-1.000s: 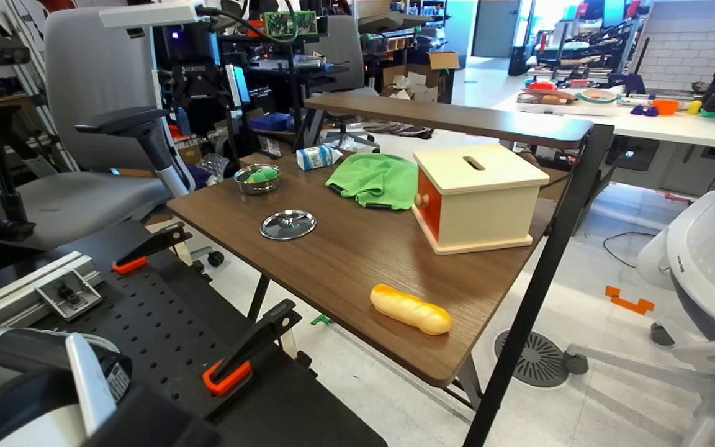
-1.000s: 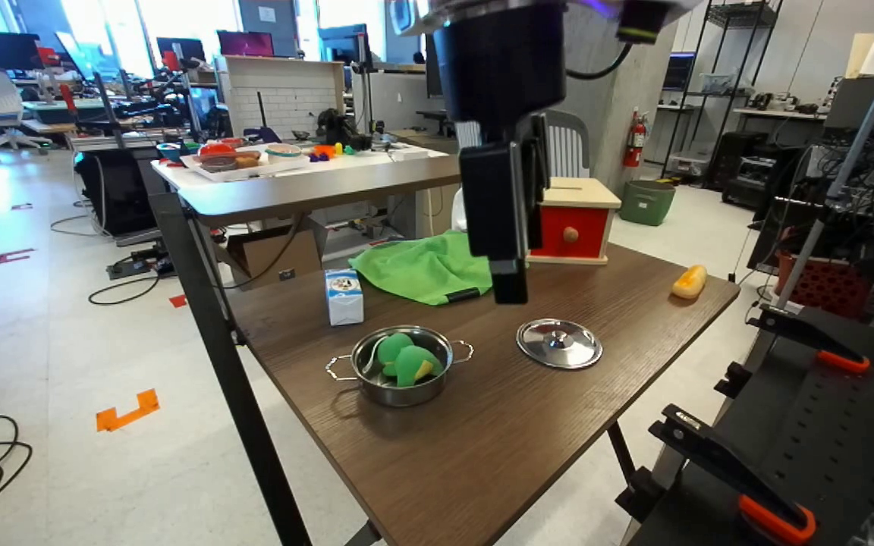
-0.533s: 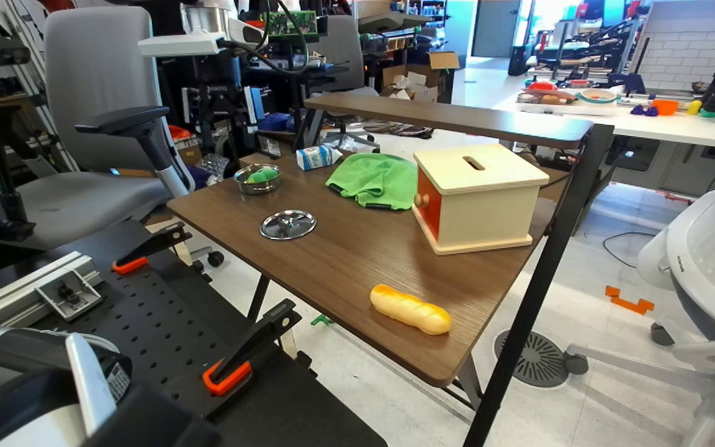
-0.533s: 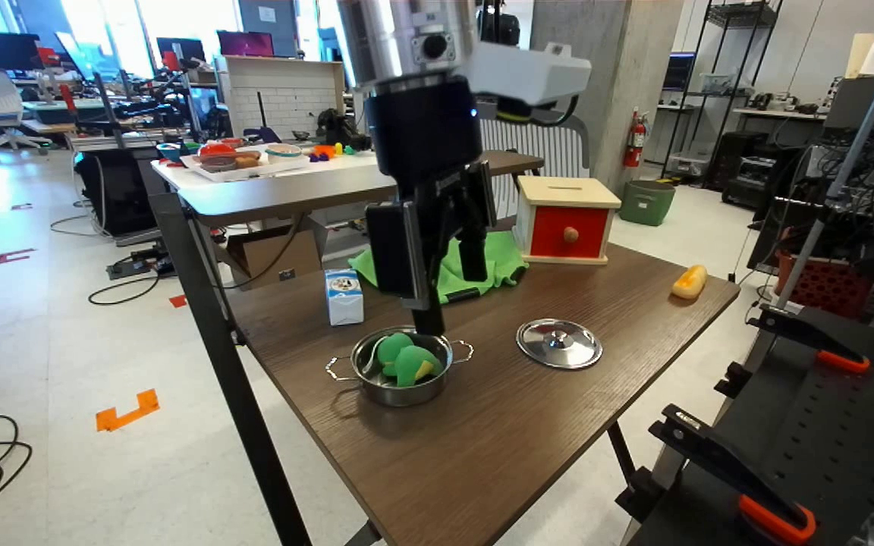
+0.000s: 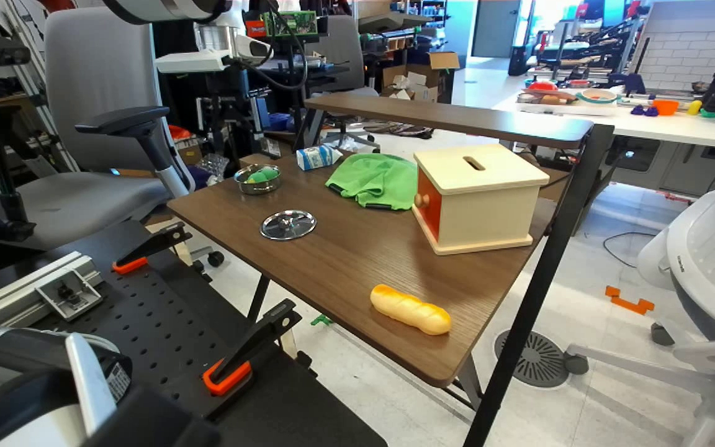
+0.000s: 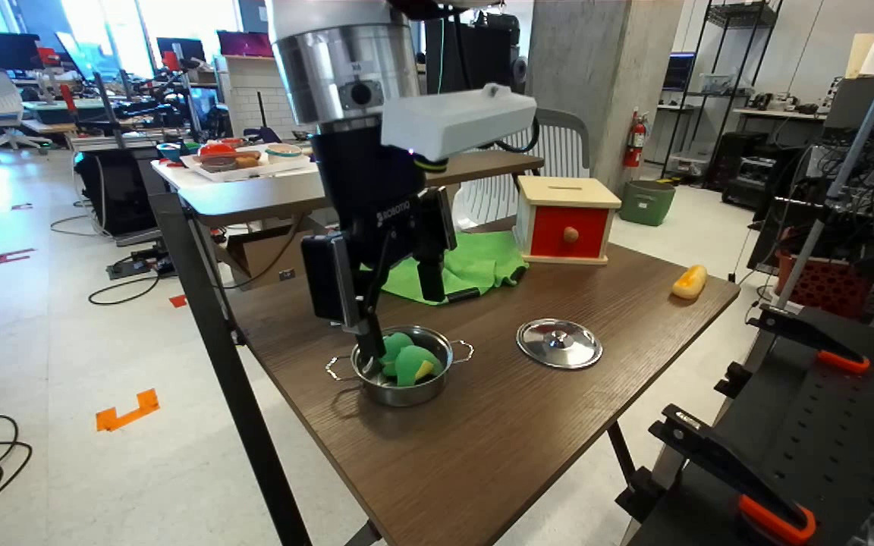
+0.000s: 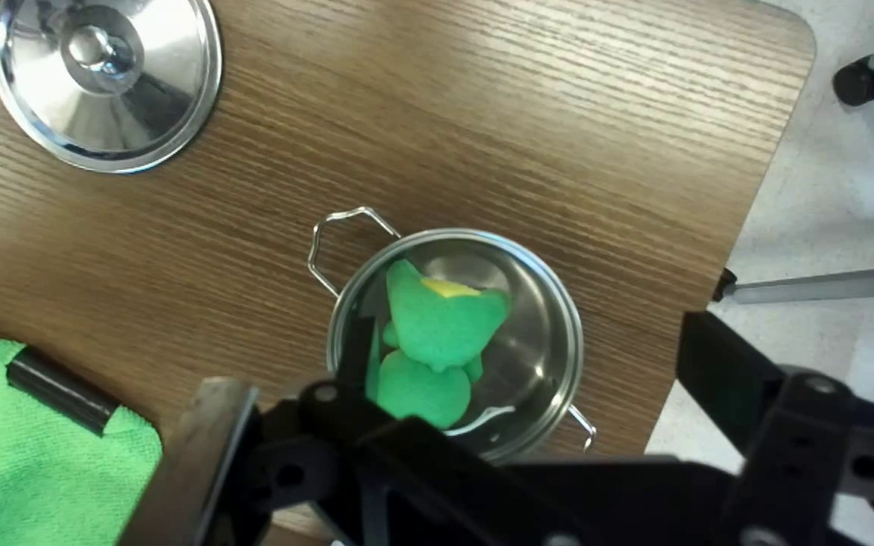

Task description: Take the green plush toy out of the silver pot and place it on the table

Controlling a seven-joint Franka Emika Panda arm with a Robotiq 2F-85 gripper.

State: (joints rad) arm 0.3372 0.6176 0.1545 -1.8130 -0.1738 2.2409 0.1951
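The green plush toy (image 6: 416,365) with a yellow patch lies in the silver pot (image 6: 407,396), which stands lidless on the brown table (image 6: 482,455). In the wrist view the toy (image 7: 437,326) lies near one side of the pot, whose rim (image 7: 576,341) and handles show. My gripper (image 6: 400,320) is above the pot, open and empty. In the wrist view its fingers are wide apart (image 7: 529,349); the left finger overlaps the toy's side, the right lies past the pot. In an exterior view the toy (image 5: 263,175) shows in the pot (image 5: 258,188).
The silver lid (image 6: 558,343) lies beside the pot. A green cloth (image 5: 373,180), a carton (image 5: 317,157) and a wooden box with a red front (image 6: 567,227) stand farther back. A toy bread (image 5: 410,309) lies near the table's end. A raised shelf (image 5: 444,115) runs along one side.
In an exterior view my gripper has moved left and down, from near the cloth to above the pot. The toy, pot and lid have not moved.
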